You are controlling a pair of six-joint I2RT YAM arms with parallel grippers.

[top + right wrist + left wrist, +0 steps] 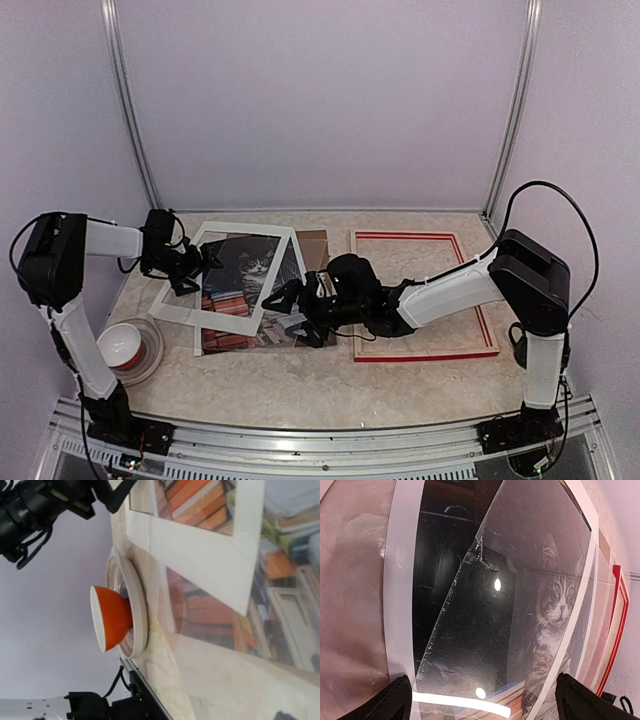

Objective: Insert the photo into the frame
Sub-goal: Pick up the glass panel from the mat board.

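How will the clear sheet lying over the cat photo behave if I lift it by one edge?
The clear glossy sheet probably stays stiff: its edge runs straight. It may be brittle, since that edge looks chipped and cracked. Its shiny face, flat over the tabby-cat paper photo, is likely slippery to grip.

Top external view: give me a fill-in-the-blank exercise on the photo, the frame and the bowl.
1. The frame has ____ edges.
2. The photo shows a ____ above stacked books.
3. The white mat board lies askew over the ____.
4. The bowl stands on the ____ side of the table.
Missing words: red; cat; photo; left.
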